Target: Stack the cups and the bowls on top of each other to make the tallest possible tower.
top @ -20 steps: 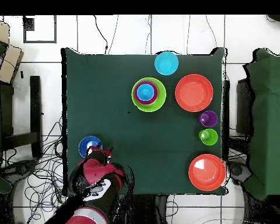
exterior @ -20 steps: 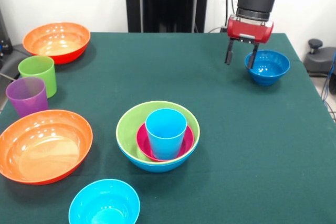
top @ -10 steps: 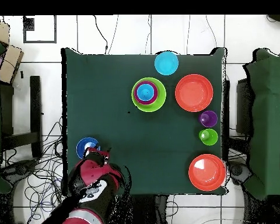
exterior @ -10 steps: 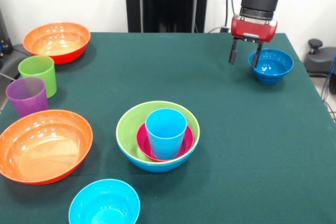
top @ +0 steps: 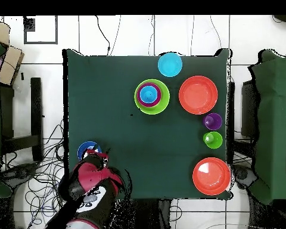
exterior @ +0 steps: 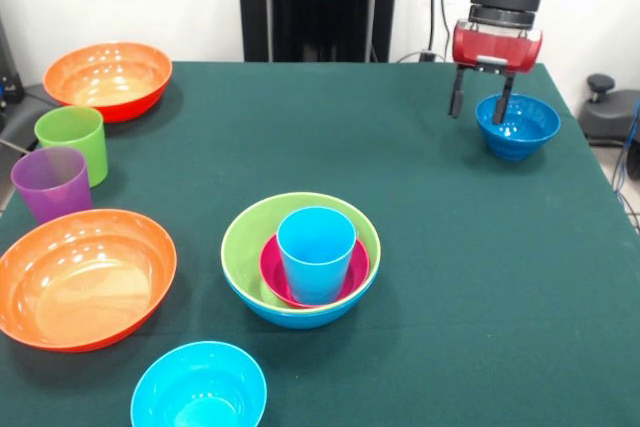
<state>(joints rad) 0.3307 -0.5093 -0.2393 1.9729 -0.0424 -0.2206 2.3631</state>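
Gripper (exterior: 482,99) hanging just above the rim of the dark blue bowl (exterior: 518,127), jaws spread, holding nothing, one tip over the rim. Tower (exterior: 300,259) well apart from that bowl toward the middle of the green surface (exterior: 420,277): light blue cup (exterior: 316,252) in magenta bowl, inside lime green bowl, inside blue bowl. Cyan bowl (exterior: 199,387) just beyond the tower's far side from the gripper.

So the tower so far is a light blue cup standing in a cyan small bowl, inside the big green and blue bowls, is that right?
Not quite: the light blue cup stands in a magenta small bowl, not a cyan one. The front view shows it. The cyan small bowl sits apart on the table. The rest holds: the lime green bowl is nested in the blue bowl.
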